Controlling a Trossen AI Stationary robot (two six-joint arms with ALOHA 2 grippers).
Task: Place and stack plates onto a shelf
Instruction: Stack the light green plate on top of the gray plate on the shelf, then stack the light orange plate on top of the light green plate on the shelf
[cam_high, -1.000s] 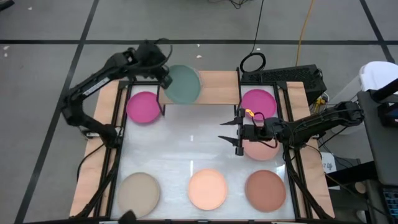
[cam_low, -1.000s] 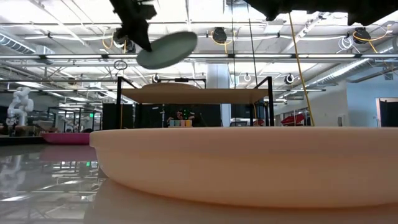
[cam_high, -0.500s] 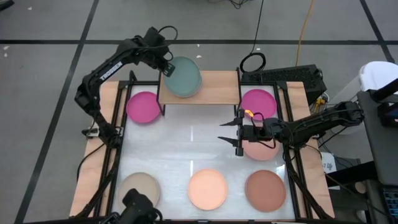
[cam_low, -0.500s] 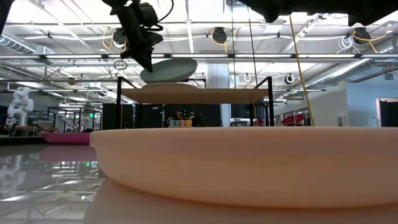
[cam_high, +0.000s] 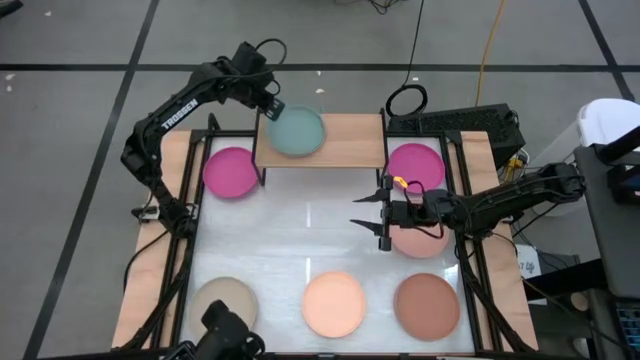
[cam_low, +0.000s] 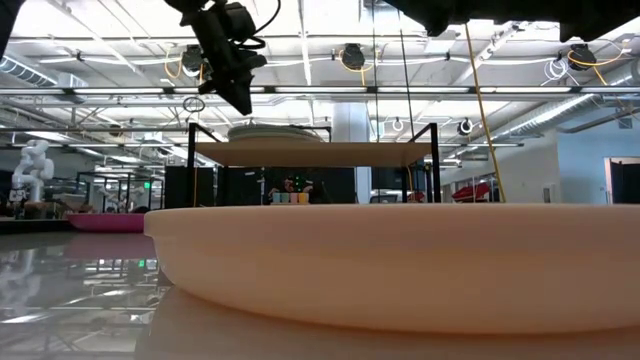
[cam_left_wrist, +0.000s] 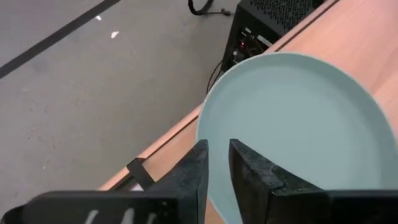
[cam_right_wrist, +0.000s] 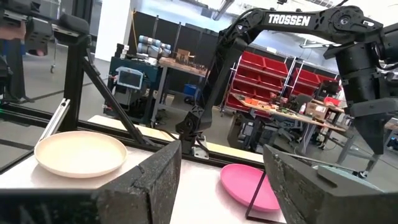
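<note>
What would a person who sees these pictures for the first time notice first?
Probably the teal plate lying flat on the wooden shelf at the far side of the table, with the left gripper just off its rim. Next, the coloured plates around the white table, and the right gripper, open, above the pale pink plate.

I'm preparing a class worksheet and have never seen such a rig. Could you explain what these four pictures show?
Two dark robot arms work at a table, filmed from above, from table height, and from a camera on each wrist. The left gripper is at the rim of a teal plate lying on the wooden shelf. The right gripper hovers open over a pale pink plate, holding nothing. Two magenta plates, a grey-beige plate, a peach plate and a reddish-brown plate lie on the table.
</note>
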